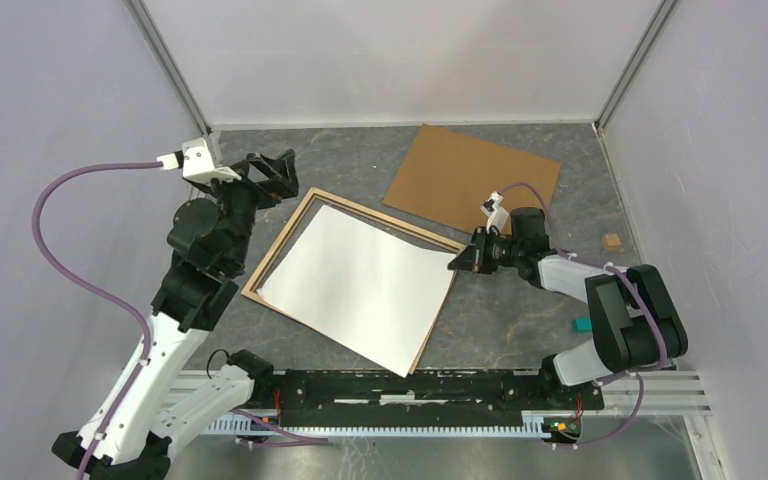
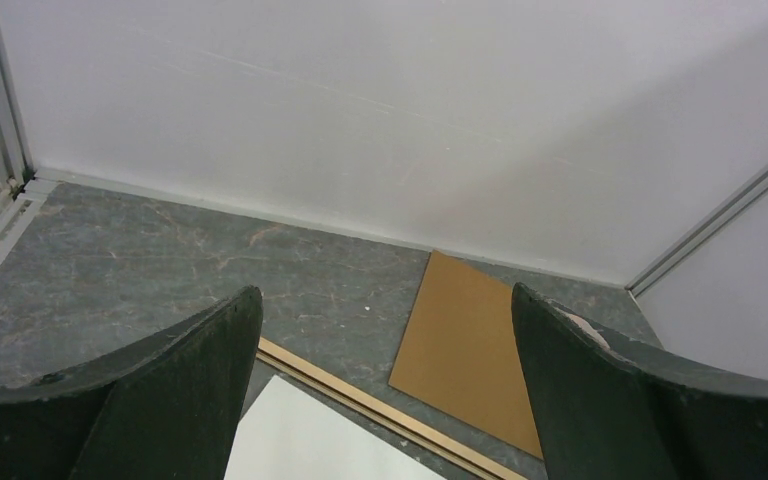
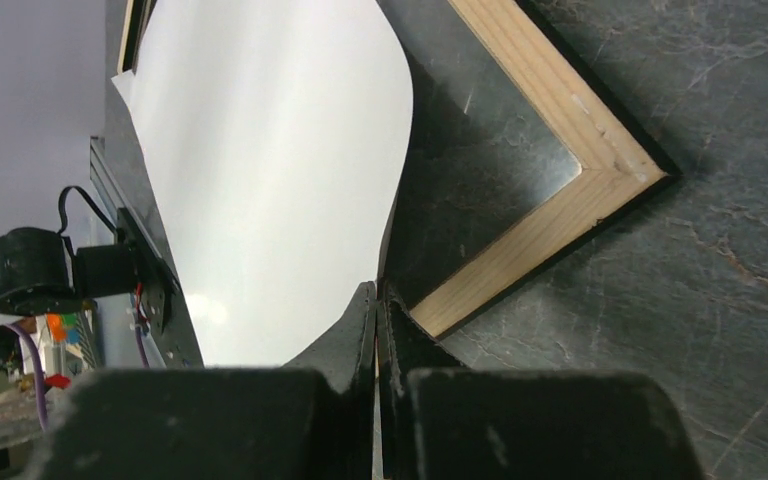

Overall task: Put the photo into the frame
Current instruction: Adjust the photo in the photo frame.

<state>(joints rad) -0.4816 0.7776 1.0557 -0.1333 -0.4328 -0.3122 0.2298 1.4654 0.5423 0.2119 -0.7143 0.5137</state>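
R gripper (image 3: 376, 300) pinching photo (image 1: 360, 285) edge | photo lying white-side up over frame (image 1: 380, 219) | L gripper (image 1: 280, 178) hanging spread wide

A lab test cell (boxed in): plain white walls (image 1: 400, 60), aluminium corner posts (image 1: 170, 65), grey marbled tabletop (image 1: 520, 310), bolted-down robot arms (image 1: 620, 320).

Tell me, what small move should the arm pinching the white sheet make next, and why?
Probably the right gripper should ease the photo a little toward the far rail. It pinches the sheet's edge, which lies over the frame's right rail, while bare table shows inside the far rail.
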